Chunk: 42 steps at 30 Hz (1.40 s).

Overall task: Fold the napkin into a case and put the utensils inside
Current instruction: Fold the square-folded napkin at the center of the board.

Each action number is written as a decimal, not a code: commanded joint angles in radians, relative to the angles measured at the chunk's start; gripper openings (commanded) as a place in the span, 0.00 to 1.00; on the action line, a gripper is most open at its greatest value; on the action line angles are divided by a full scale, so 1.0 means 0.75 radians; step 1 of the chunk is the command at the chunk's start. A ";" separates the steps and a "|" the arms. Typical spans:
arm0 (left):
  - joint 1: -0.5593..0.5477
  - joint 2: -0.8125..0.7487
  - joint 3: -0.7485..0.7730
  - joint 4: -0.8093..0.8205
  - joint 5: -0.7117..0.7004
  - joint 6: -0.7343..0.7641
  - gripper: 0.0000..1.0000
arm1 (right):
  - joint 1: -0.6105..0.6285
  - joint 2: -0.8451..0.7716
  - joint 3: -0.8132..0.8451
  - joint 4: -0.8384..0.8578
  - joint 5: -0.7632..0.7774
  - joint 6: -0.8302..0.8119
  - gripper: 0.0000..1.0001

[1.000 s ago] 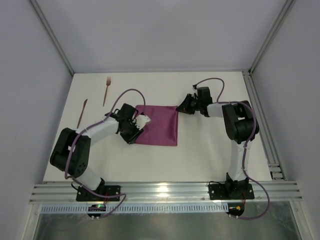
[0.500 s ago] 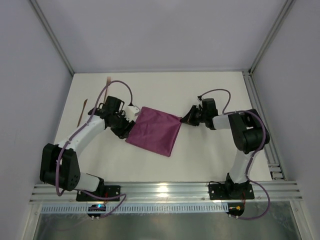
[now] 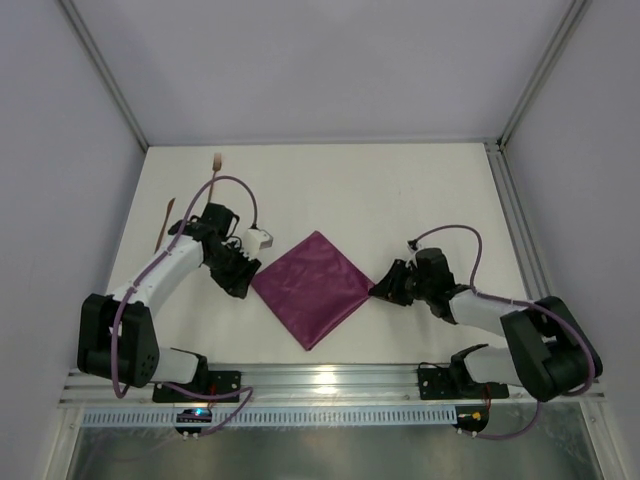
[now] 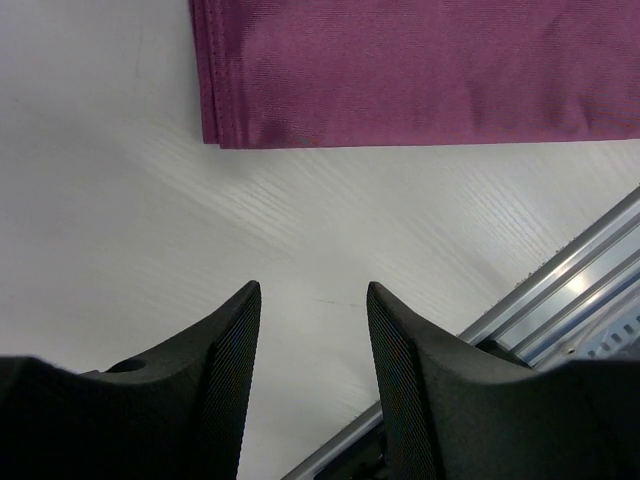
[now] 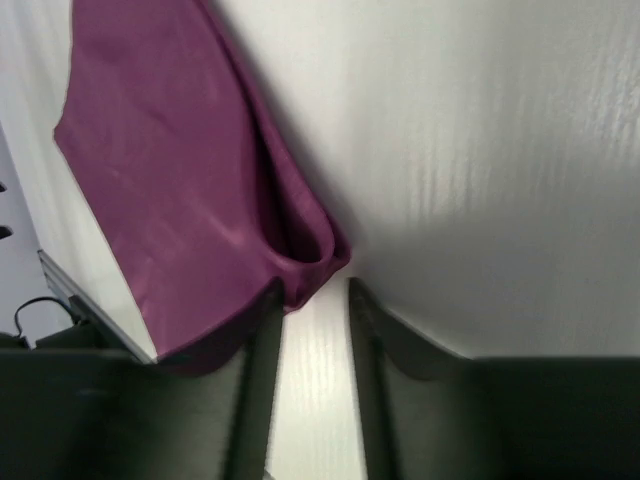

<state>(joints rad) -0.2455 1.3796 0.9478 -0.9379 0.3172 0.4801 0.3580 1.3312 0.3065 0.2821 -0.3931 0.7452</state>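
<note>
the napkin [image 3: 312, 290] lies flat as a folded square turned cornerwise between the two pincers, not yet a case. the left pincer [image 4: 312, 295] stands moderately open and empty, with the cloth's layered corner just ahead of its tips. a shallow or off-centre bite there could catch only the top layers and peel the fold apart. the right pincer [image 5: 312, 286] is narrowly parted and holds nothing i can see, a bunched corner touching its tips, so dragging would likely skew the cloth. the knife [image 3: 164, 224] and fork [image 3: 215, 163] lie behind the left pincer, where its arm might sweep them.
</note>
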 commanded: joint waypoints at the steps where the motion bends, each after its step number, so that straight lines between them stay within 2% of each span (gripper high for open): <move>1: 0.008 -0.017 0.017 -0.028 0.062 0.018 0.50 | 0.005 -0.207 0.035 -0.251 0.172 -0.032 0.43; 3: 0.008 -0.005 0.021 -0.010 0.066 0.014 0.50 | 0.005 -0.281 0.112 -0.424 0.223 -0.102 0.49; 5: 0.008 0.016 0.019 0.011 0.066 0.004 0.50 | 0.005 -0.349 0.264 -0.490 0.270 -0.240 0.53; 7: 0.012 0.034 0.013 0.048 0.062 -0.012 0.49 | 0.005 -0.339 0.451 -0.532 0.275 -0.351 0.54; 9: 0.016 0.042 0.004 0.078 0.054 -0.022 0.49 | 0.005 -0.231 0.581 -0.528 0.232 -0.512 0.54; 11: 0.033 0.052 -0.006 0.113 0.039 -0.037 0.49 | 0.009 -0.028 0.783 -0.530 0.104 -0.682 0.52; 14: 0.053 0.063 -0.014 0.146 0.007 -0.061 0.49 | 0.054 0.210 1.096 -0.605 0.056 -0.850 0.45; 16: 0.061 0.057 -0.022 0.164 -0.022 -0.076 0.49 | 0.122 0.441 1.328 -0.681 0.040 -0.936 0.43; 18: 0.066 0.050 -0.032 0.183 -0.042 -0.086 0.49 | 0.146 0.656 1.464 -0.724 -0.040 -0.985 0.40; 20: 0.070 0.048 -0.036 0.191 -0.051 -0.088 0.49 | 0.159 0.785 1.642 -0.748 -0.067 -1.024 0.38; 22: 0.072 0.050 -0.039 0.193 -0.053 -0.090 0.49 | 0.179 0.969 1.858 -0.877 -0.059 -1.104 0.37; 25: 0.074 0.059 -0.043 0.195 -0.049 -0.090 0.49 | 0.202 1.159 2.067 -1.057 -0.077 -1.192 0.38; 30: 0.076 0.081 -0.045 0.197 -0.049 -0.086 0.49 | 0.238 1.234 2.068 -1.096 -0.114 -1.274 0.38; 42: 0.076 0.081 -0.051 0.193 -0.043 -0.086 0.49 | 0.247 1.277 2.017 -1.041 -0.157 -1.247 0.33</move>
<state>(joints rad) -0.1940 1.4452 0.9157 -0.8108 0.2802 0.4229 0.5350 2.2917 1.8141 -0.5129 -0.4908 -0.1825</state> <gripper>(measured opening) 0.494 0.331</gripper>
